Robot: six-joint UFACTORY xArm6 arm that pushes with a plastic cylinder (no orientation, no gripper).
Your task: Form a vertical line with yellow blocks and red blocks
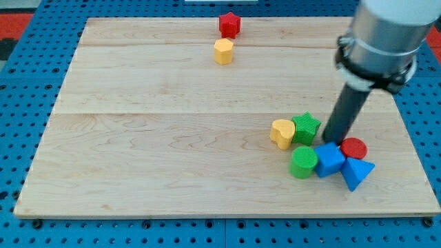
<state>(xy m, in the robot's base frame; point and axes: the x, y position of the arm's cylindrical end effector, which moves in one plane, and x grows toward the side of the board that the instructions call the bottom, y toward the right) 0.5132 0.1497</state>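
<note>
Yellow blocks, two. Yellow hexagon [223, 51]: near the view's top, left of centre, well apart from my tip [332, 141]. Yellow heart [282, 133]: in the cluster at the view's lower right, its right side touching the green star [306, 128]; my tip is to its right, beyond that star.

Red blocks, two. Red star [229, 25]: at the worktop's far edge, just above the yellow hexagon and a little to its right; the pair stands roughly one over the other, close together, whether touching cannot be told. Red cylinder [354, 148]: in the cluster, just right of my tip and close against the rod.

Claw: none fitted; the arm ends in a dark rod, so no released or clenched state applies. My tip meets the worktop [151, 138] between the green star on its left and the red cylinder on its right, directly above the blue cube [329, 159]. Contact with any of these cannot be told.

Containers: none listed.

Other items, all in the cluster. Green star: upper middle, between the yellow heart and the rod. Green cylinder [303, 162]: below the heart and star, touching the blue cube on its right. Blue cube: below my tip. Blue triangle [355, 172]: lower right, against the cube and just beneath the red cylinder.

Obstruction: the green star lies between my tip and the yellow heart. The blue cube and triangle crowd the red cylinder from below.

Worktop: pale wood boards, on a blue perforated base [27, 103].
</note>
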